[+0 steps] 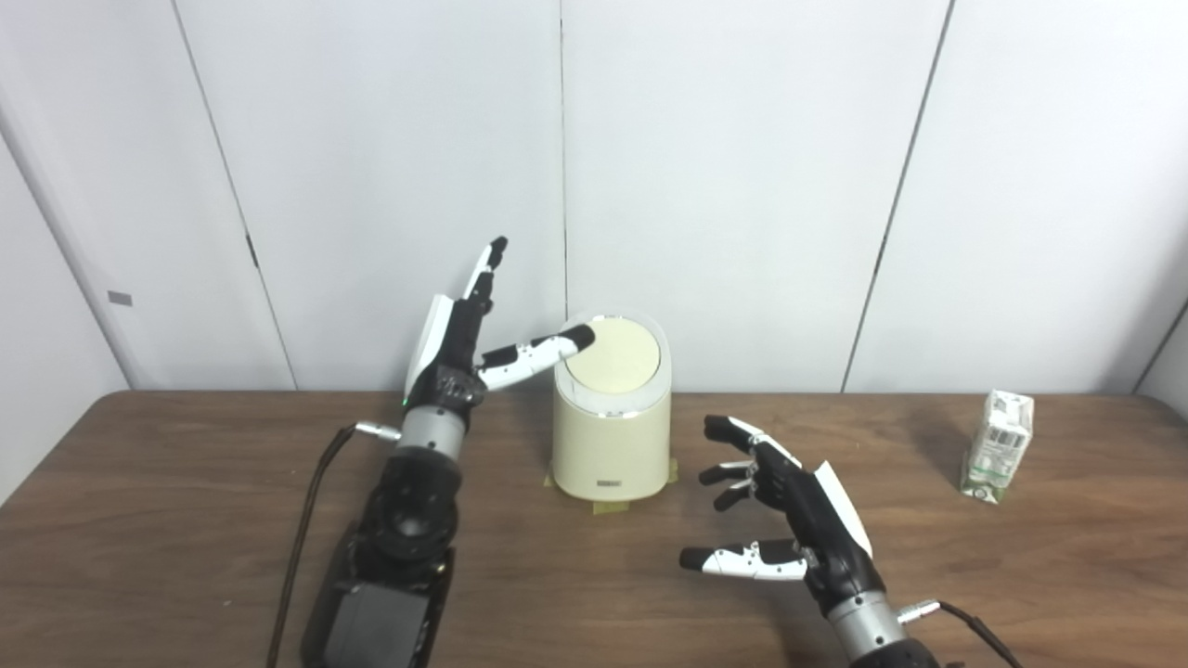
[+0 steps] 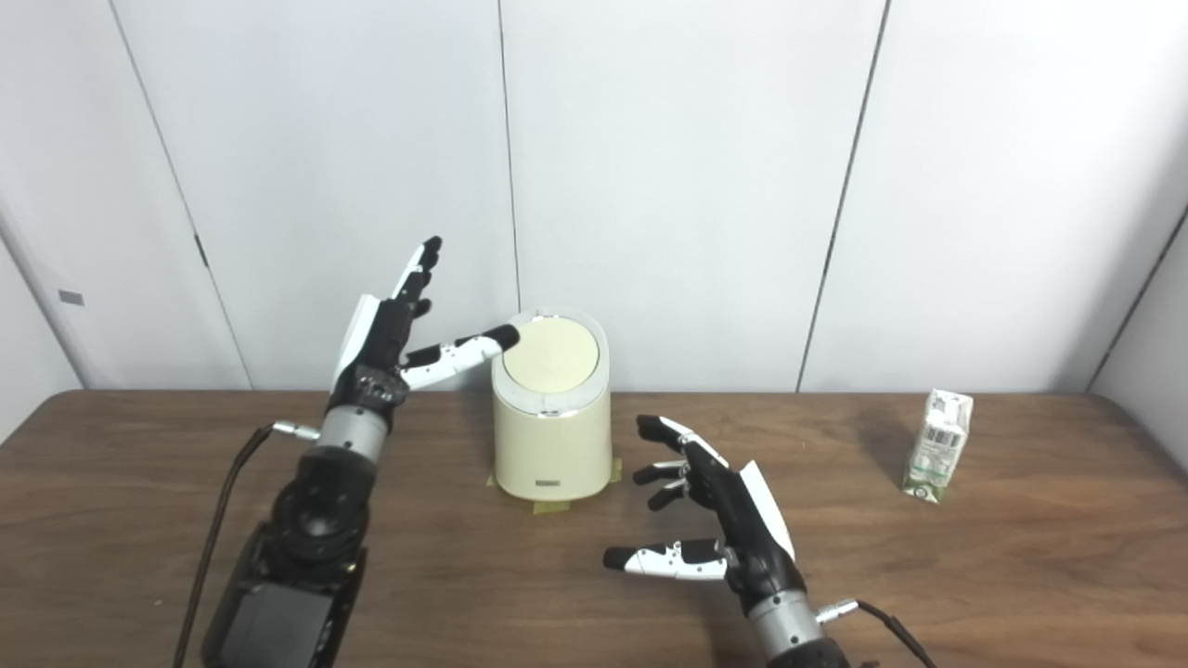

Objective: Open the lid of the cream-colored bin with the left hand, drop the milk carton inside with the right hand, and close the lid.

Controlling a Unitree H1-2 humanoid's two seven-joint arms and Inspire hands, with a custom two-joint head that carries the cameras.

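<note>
Nearest my cameras is the right hand (image 1: pixel 789 520), hovering low over the near part of the wooden table (image 1: pixel 186 520) with fingers spread and nothing in its grasp; it waits just right of the cream-colored bin (image 1: pixel 611 436). The bin stands upright at mid-table near the far wall, on what looks like tape tabs; its round lid (image 1: pixel 614 353) looks shut, tilted a little toward me. My left hand (image 1: pixel 464 339) is raised at the bin's left, fingers splayed and pointing up, empty; its thumb (image 1: pixel 538 353) reaches right to the lid's left edge, and I judge it touching, though I cannot be sure. So the lid lies directly right of that hand, and the left is plainly the nearer one to press it open. The milk carton (image 1: pixel 999 445) stands upright far off to the right, well apart from the right hand; fetching it means a long reach rightward and farther back.
</note>
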